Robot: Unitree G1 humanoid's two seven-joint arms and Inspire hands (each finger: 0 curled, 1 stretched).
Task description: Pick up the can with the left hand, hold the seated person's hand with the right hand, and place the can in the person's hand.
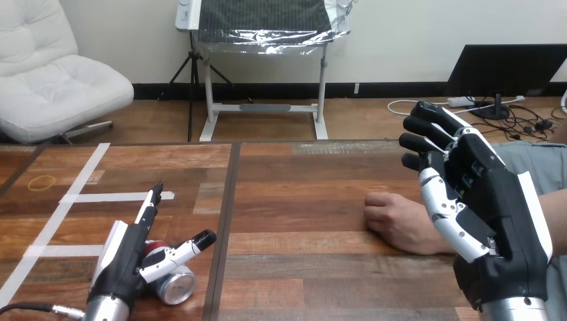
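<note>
Down at the lower left of the frame, my left robot hand (127, 257) lay over the can (175, 284), which was on its side on the desk (301, 194) with its silver end toward me. The fingers were straight and pointed up the frame, and the thumb reached across the can without closing on it, so nothing was gripped yet. At the lower right, my right robot hand (488, 221) was raised off the desk, spread wide and loose, and empty. Just past it, at middle right, the person's hand (394, 221) rested on the wood as a closed fist. My palm covered the wrist, so I couldn't tell whether we touched. Further up on the left, white tape strips (107, 197) crossed the desk.

I judged two risks. A can lying sideways could roll off toward the desk's seam if my thumb nudged it before the fingers wrapped round. And a fist offers no place for a can, so coming in before it turned and opened would likely mean a drop.
</note>
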